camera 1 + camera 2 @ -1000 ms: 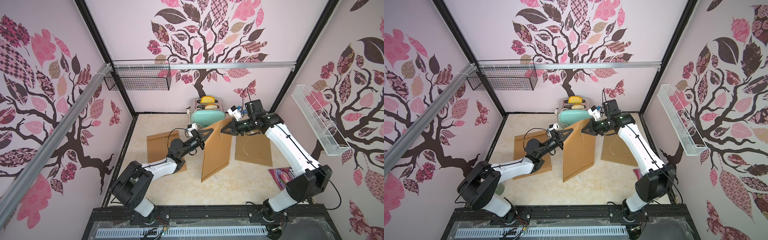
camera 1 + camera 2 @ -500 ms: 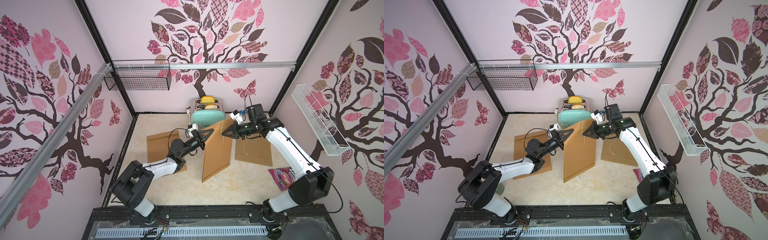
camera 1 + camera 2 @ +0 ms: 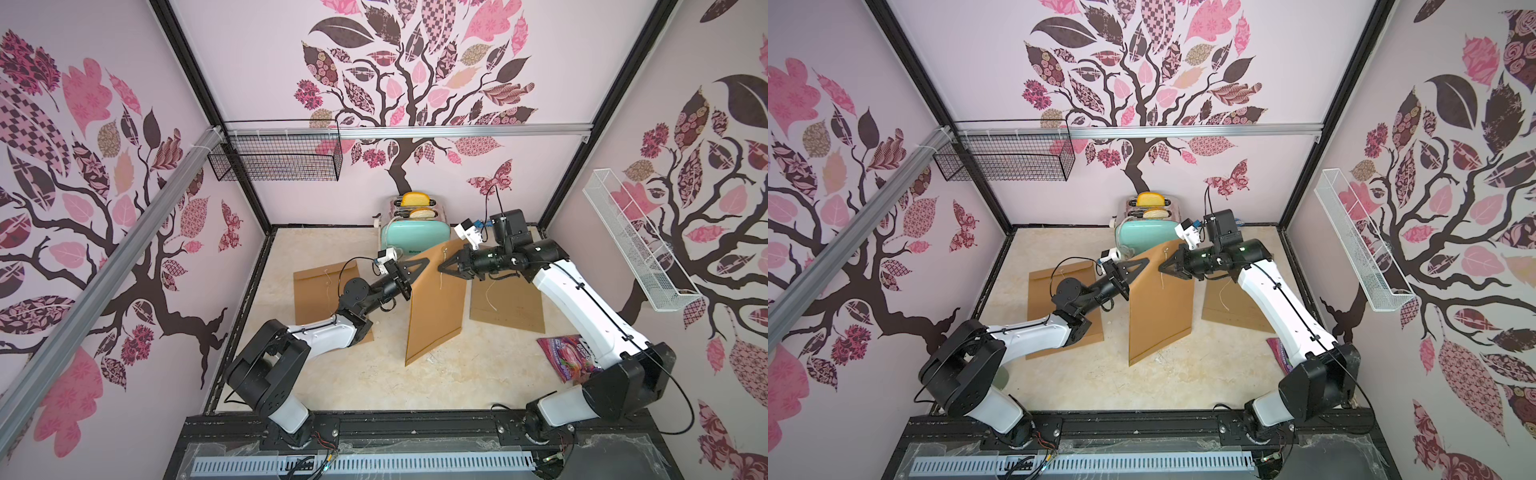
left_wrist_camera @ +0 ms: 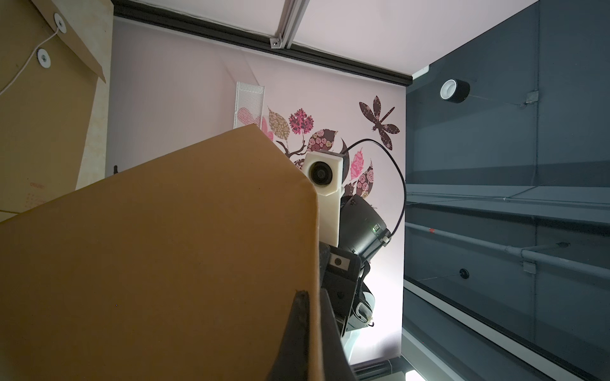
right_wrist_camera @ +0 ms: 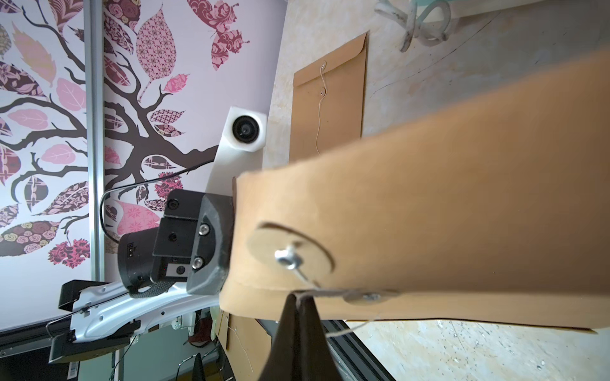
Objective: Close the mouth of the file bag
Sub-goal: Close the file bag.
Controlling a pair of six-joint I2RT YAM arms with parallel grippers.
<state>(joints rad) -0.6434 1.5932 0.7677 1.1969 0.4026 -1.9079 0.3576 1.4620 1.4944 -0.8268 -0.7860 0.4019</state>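
A brown file bag [image 3: 436, 307] [image 3: 1160, 311] stands upright on the table's middle, held between both arms. My left gripper [image 3: 426, 260] [image 3: 1146, 260] [image 4: 312, 297] is shut on the bag's upper edge [image 4: 165, 264]. Opposite it, my right gripper [image 3: 441, 269] [image 3: 1161, 270] [image 5: 298, 296] is shut on the bag's thin white string [image 5: 350, 328] at the flap. The string runs from the flap's round button [image 5: 290, 259] into the fingertips. A second button [image 5: 369, 297] sits just beyond them. The flap lies folded over against the bag.
Two more brown file bags lie flat, one on the left [image 3: 316, 291] and one on the right [image 3: 507, 305]. A mint toaster [image 3: 415, 239] stands at the back. A pink packet [image 3: 565, 357] lies by the right arm's base. Wire baskets [image 3: 274, 162] [image 3: 636, 241] hang on the walls.
The right arm's wrist has shifted slightly, dropping a little, with the string still in its fingers. The left arm and the bag stay nearly where they were.
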